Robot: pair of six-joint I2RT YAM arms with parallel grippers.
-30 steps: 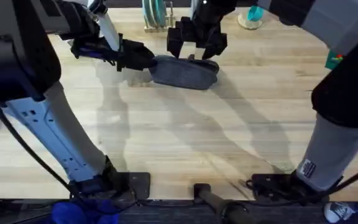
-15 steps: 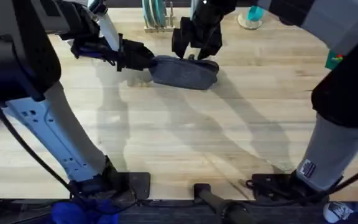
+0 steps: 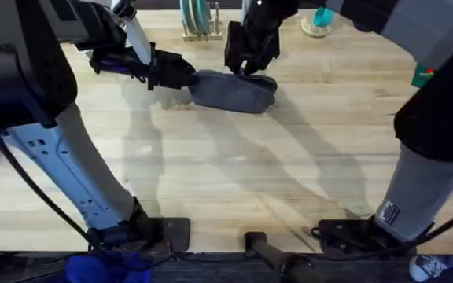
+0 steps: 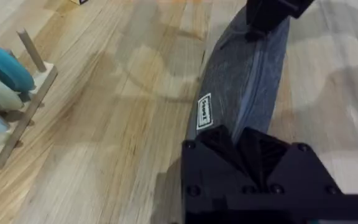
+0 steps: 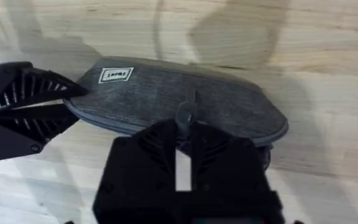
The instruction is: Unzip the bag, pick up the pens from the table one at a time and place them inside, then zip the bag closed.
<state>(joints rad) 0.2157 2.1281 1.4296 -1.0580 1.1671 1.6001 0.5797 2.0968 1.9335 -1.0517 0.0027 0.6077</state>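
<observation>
The blue-grey bag [image 3: 234, 92] lies on the table [image 3: 250, 173] at the far middle, zipper side up. My left gripper [image 3: 181, 76] is shut on the bag's left end; the left wrist view has its fingers [image 4: 225, 146] clamped on the fabric of the bag [image 4: 247, 87]. My right gripper [image 3: 246, 67] is just above the bag's top. In the right wrist view it [image 5: 183, 134] is closing around the small zipper pull [image 5: 184, 115] on the bag [image 5: 229, 102]. The pens are out of view.
A wooden rack of blue and white discs [image 3: 197, 17] stands at the table's far edge, just behind the bag, and shows as a rack [image 4: 8, 87] in the left wrist view. A teal object [image 3: 318, 20] sits at the far right. Bare wood stretches toward the near edge.
The right gripper's fingers, spread wide above the bag a second ago, are drawing together over the zipper pull. The left gripper and the bag have stayed put.
</observation>
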